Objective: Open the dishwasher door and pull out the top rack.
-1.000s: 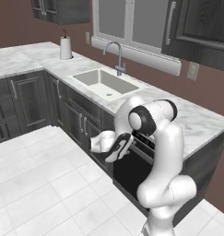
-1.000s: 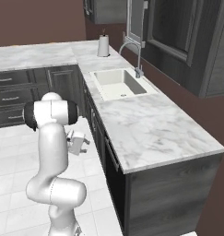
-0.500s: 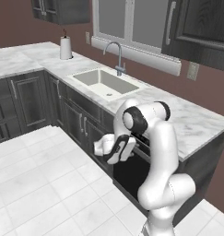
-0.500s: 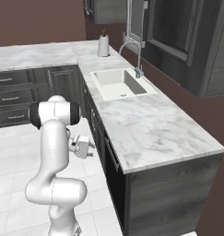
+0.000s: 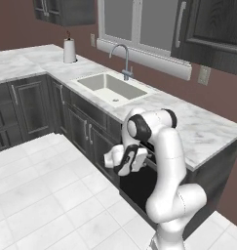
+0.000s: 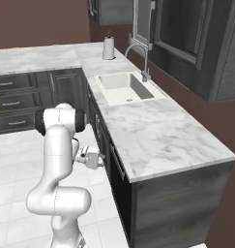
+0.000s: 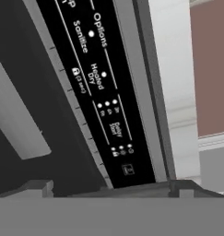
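The dishwasher door (image 5: pixel 137 184) is a flat black panel under the marble counter, and it stands shut. Its silver-grey bar handle (image 7: pixel 14 122) crosses the left of the hand view, beside the black control strip (image 7: pixel 102 92) with white lettering. My gripper (image 5: pixel 127 161) hovers right in front of the door's upper part, close to the handle (image 6: pixel 117 163). It is open, with its two fingertips (image 7: pixel 40 186) spread wide and nothing between them. The top rack is hidden behind the shut door.
The marble counter (image 5: pixel 207 132) overhangs the door, with the sink (image 5: pixel 110 88) and faucet (image 5: pixel 125 58) to the left. Dark woodgrain cabinet doors (image 5: pixel 86 129) adjoin the dishwasher. A paper towel roll (image 5: pixel 69 50) stands at the far corner. White tiled floor (image 5: pixel 47 195) lies open.
The arm's upper joint has leaned left and the hand has sunk a little, closer to the top of the dishwasher door. The door has not moved.
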Tool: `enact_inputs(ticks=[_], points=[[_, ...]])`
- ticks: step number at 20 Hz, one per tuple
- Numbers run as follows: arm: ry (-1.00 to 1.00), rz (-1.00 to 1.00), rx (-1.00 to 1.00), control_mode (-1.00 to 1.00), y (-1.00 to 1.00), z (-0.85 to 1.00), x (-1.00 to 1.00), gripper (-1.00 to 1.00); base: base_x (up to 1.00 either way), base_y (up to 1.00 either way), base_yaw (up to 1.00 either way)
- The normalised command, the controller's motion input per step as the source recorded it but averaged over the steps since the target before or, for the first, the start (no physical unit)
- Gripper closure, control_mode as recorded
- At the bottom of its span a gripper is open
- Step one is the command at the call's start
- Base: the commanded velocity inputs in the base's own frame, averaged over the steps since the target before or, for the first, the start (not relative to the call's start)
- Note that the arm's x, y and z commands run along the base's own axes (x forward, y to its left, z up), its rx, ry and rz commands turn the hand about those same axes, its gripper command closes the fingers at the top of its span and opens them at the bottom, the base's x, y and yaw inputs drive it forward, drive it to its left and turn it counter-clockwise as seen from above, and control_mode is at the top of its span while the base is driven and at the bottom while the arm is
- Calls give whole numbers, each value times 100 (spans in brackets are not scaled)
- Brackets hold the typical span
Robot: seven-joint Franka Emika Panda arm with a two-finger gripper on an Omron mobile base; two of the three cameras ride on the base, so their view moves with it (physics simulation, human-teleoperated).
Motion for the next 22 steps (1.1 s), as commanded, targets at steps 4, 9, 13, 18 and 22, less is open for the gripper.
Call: enact_inputs(ticks=[4, 9, 13, 18, 22], points=[[-6, 0, -3, -100, -20, -13, 7, -100, 0, 0, 0], [-6, 0, -3, -100, -18, -15, 8, -100, 0, 0, 0], [-5, 0, -2, -100, -16, -17, 12, -100, 0, 0, 0], [-3, 0, -1, -100, -14, -18, 14, -100, 0, 0, 0], [0, 0, 0, -100, -5, -16, 15, -100, 0, 0, 0]])
